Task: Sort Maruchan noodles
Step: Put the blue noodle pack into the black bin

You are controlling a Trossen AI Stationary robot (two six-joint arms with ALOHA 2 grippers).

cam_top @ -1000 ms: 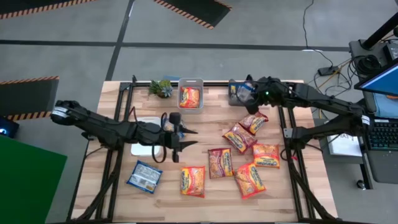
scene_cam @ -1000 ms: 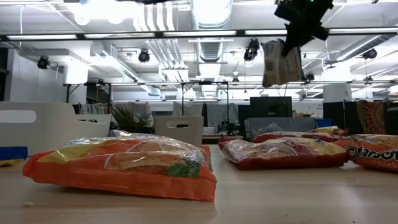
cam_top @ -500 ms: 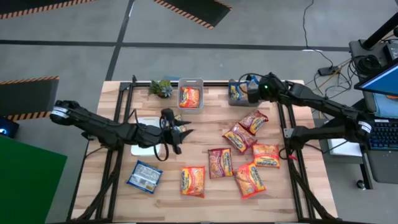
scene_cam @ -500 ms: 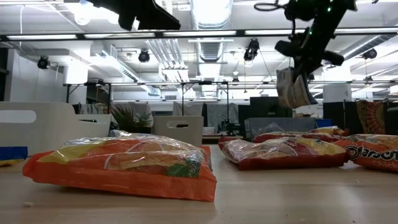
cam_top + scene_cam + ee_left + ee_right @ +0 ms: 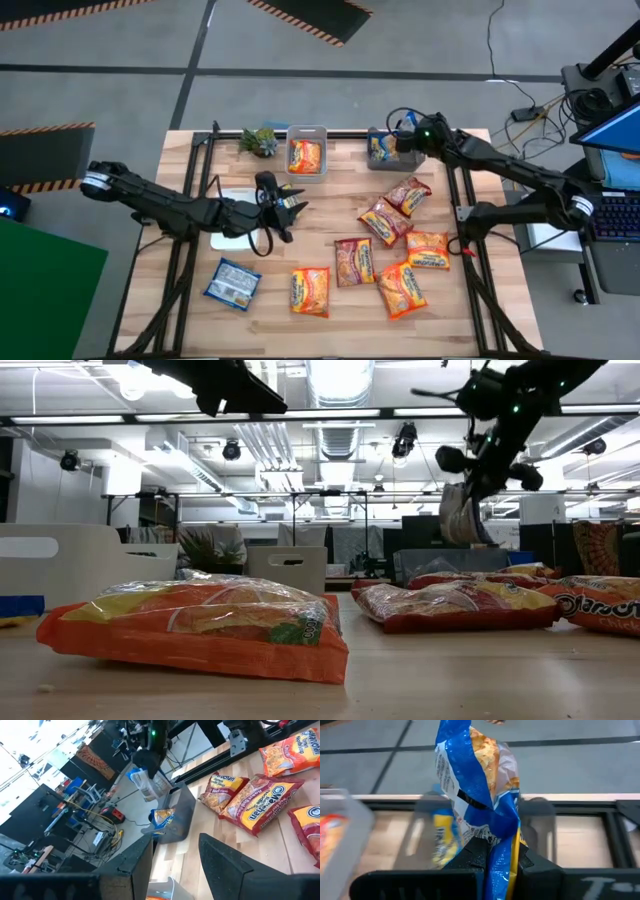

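Observation:
Several Maruchan noodle packets lie flat on the wooden table: orange and red ones [image 5: 383,221] right of centre, an orange one [image 5: 310,291] at the near side and a blue one [image 5: 233,283] at the near left. My right gripper [image 5: 402,145] is shut on a blue packet [image 5: 480,785] above a grey bin [image 5: 371,158] at the far edge. That bin holds another blue packet [image 5: 162,817]. My left gripper [image 5: 296,215] hovers open and empty at the table's middle left. My right gripper pinches one end of the blue packet [image 5: 497,847] between its two fingers, the crinkled plastic bunched there. The fingers come slanting down from the table's right side. The packet hangs below them [image 5: 460,515], lifted clear above the grey bin.
A second grey bin [image 5: 306,135] at the far edge holds an orange packet [image 5: 306,155]. A small green plant [image 5: 260,140] stands left of it. A white tray [image 5: 232,238] lies under my left arm. Black frame rails run along the table's left and right sides.
My right gripper has sunk with the blue packet toward the grey bin and has rolled its wrist, so the packet now hangs lower and tilted. My left gripper has drawn back a little toward the table's left and turned, still open.

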